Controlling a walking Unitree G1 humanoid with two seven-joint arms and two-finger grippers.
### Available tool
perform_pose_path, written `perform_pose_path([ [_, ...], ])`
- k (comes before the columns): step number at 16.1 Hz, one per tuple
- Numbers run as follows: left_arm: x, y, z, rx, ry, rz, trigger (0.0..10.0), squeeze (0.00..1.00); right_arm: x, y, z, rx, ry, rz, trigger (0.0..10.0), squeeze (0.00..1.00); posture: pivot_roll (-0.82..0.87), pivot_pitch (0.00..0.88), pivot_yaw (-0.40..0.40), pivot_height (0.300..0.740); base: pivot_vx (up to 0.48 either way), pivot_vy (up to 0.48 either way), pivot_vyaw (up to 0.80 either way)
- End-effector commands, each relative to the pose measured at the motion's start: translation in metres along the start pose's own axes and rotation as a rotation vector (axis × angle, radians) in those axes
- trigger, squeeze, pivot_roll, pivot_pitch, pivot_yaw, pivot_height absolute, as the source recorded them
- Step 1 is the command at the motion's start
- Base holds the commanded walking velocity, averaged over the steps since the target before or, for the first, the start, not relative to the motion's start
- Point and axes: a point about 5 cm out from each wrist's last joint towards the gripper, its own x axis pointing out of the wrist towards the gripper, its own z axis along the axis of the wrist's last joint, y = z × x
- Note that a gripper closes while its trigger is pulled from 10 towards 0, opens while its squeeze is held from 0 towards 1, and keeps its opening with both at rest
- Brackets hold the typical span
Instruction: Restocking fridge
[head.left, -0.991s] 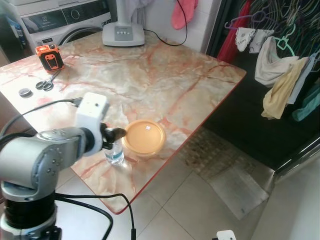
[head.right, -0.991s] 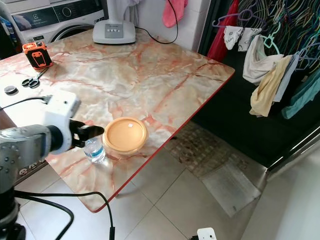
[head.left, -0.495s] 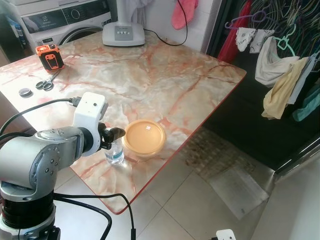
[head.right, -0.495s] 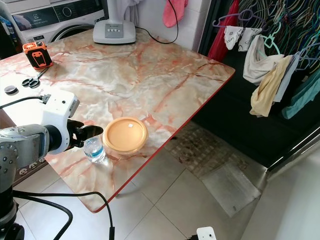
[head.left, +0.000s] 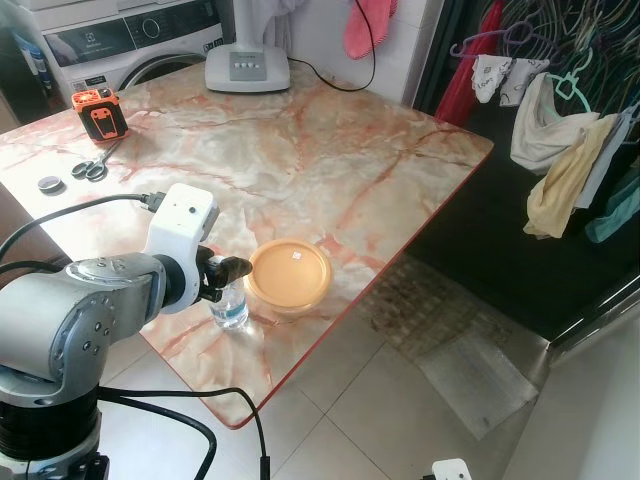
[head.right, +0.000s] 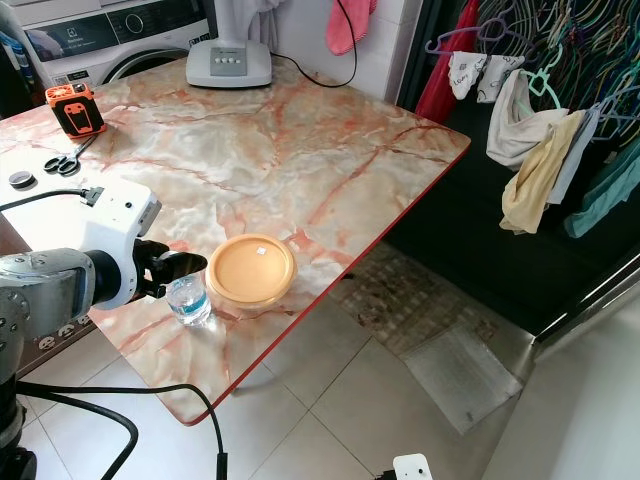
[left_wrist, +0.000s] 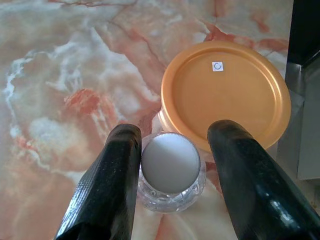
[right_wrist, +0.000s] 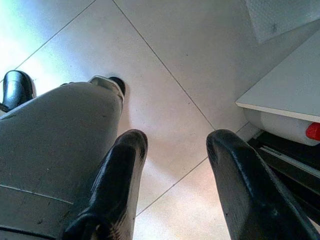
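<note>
The step in hand is judged to be the grasp of the small water bottle (left_wrist: 170, 167), which stands near the front edge of the marble surface (head.left: 300, 150), touching the orange lidded container (head.left: 289, 274). The left pincer (left_wrist: 172, 165) is held wide, straddling the bottle's cap without contact; closure is required next. This straddle is confirmed by the left wrist view, whereas the head views leave it hidden. The right pincer (right_wrist: 172, 165) hangs idle, spread wide above the floor.

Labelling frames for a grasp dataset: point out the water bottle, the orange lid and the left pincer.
water bottle (left_wrist: 170, 162), left wrist view, grey cap
orange lid (head.left: 289, 274), left eye view, centre
left pincer (left_wrist: 172, 145), left wrist view, midway between fingertips
</note>
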Motion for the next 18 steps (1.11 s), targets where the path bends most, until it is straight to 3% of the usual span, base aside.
perform_pose_path([
  [1, -0.002, -0.004, -0.002, 0.027, 0.012, -0.027, 10.0, 0.0, 0.0, -0.001, -0.005, 0.001, 0.022, -0.002, 10.0, 0.0, 0.2, 0.073, -0.068, 0.74, 0.0, 0.0, 0.0],
  [8, -0.003, -0.004, -0.012, 0.048, 0.06, -0.04, 9.8, 0.0, -0.001, -0.001, -0.006, -0.002, 0.029, -0.001, 10.0, 0.0, 0.2, 0.081, -0.069, 0.74, 0.0, 0.0, 0.0],
  [9, -0.003, -0.004, -0.012, 0.049, 0.06, -0.039, 8.2, 0.0, -0.001, -0.001, -0.006, -0.002, 0.029, -0.001, 10.0, 0.0, 0.2, 0.08, -0.07, 0.74, 0.0, 0.0, 0.0],
  [10, -0.003, -0.004, -0.012, 0.051, 0.061, -0.037, 8.2, 0.0, -0.001, -0.002, -0.006, -0.002, 0.03, -0.001, 10.0, 0.0, 0.2, 0.082, -0.069, 0.74, 0.0, 0.0, 0.0],
  [11, -0.003, -0.003, -0.012, 0.051, 0.063, -0.032, 3.0, 0.0, -0.001, -0.002, -0.007, -0.004, 0.03, -0.001, 10.0, 0.0, 0.2, 0.082, -0.07, 0.74, 0.0, 0.0, 0.0],
  [12, -0.004, -0.002, -0.014, 0.051, 0.068, -0.026, 0.1, 0.0, -0.001, -0.002, -0.007, -0.005, 0.031, -0.001, 10.0, 0.0, 0.2, 0.084, -0.071, 0.74, 0.0, 0.0, 0.0],
  [18, -0.004, -0.002, -0.014, 0.062, 0.076, -0.024, 0.0, 0.0, -0.001, -0.002, -0.007, -0.005, 0.033, 0.0, 10.0, 0.0, 0.2, 0.086, -0.071, 0.74, 0.0, 0.0, 0.0],
])
